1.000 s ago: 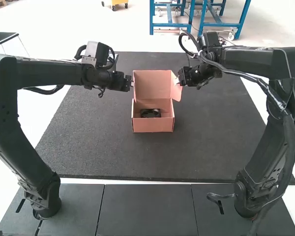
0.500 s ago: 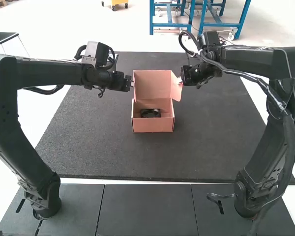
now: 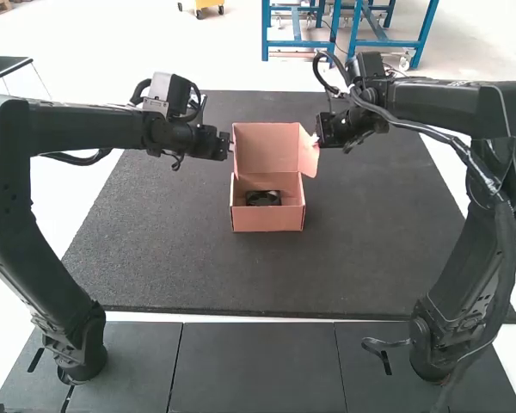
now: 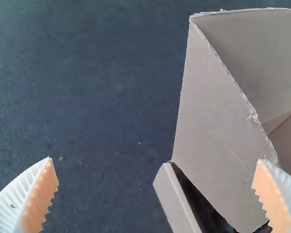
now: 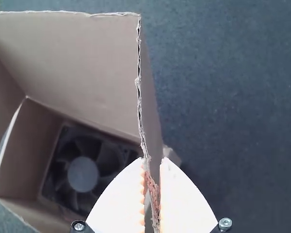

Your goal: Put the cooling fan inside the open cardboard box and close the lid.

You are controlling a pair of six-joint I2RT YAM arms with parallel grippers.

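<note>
Clamping box flap point(image 5: 150, 131) with right jaws

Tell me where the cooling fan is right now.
In the high view the fan lies in the bottom of the open box at the middle of the mat; the right gripper pinches its lid flap.

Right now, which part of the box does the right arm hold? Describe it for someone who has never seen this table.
On the dark mat stands an open cardboard box, cooling fan inside, lid upright at its far side. Look at the small side flap on the lid's right edge: it alone is pinched between the right arm's shut jaws.
</note>
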